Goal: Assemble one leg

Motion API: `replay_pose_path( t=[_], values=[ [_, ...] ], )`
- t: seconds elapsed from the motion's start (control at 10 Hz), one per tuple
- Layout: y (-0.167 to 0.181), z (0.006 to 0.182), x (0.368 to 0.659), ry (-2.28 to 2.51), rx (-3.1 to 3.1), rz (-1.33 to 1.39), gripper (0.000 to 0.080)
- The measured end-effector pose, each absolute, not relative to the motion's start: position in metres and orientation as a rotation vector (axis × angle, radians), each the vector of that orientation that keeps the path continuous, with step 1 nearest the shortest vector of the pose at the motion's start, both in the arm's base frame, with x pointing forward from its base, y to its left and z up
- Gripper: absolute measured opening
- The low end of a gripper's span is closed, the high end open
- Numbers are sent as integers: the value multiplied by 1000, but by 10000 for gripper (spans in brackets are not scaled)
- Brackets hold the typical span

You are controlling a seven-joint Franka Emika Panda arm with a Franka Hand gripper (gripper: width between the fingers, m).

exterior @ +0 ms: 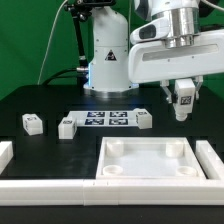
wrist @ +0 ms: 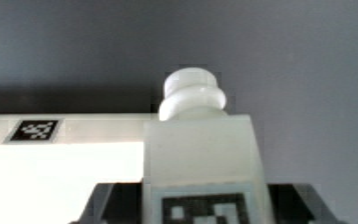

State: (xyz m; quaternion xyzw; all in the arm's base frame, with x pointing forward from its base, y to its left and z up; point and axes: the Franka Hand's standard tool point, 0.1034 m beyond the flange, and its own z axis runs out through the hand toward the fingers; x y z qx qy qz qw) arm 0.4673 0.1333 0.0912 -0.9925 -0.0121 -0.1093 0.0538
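The large white square plastic panel [exterior: 150, 178] with a raised rim lies at the near edge of the black table [exterior: 30, 100]; inside the rim are round sockets at its corners. Above the panel's far corner on the exterior view's right, the gripper [exterior: 182, 97] pinches a small white stubby plastic leg [exterior: 181, 110] between its fingers, tag face showing, held clear of the table. In the wrist view the leg's [wrist: 202, 150] rounded peg points away from the camera. Three more such legs [exterior: 67, 127] lie on the table beside the marker board [exterior: 105, 119], two on the exterior view's left and one at its right end.
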Motion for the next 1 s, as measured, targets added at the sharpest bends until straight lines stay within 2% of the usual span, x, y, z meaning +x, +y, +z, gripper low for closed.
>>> replay_pose_path(
  t=[0.3, 0.4, 0.5, 0.7, 1.0],
  values=[
    [129, 89, 470, -105, -3020, -340, 289],
    [116, 83, 480, -189, -3028, -344, 289],
    [107, 83, 505, -230, -3028, -348, 289],
    [107, 83, 540, -277, -3017, -385, 289],
    [105, 94, 565, -405, -3010, -388, 289]
  ],
)
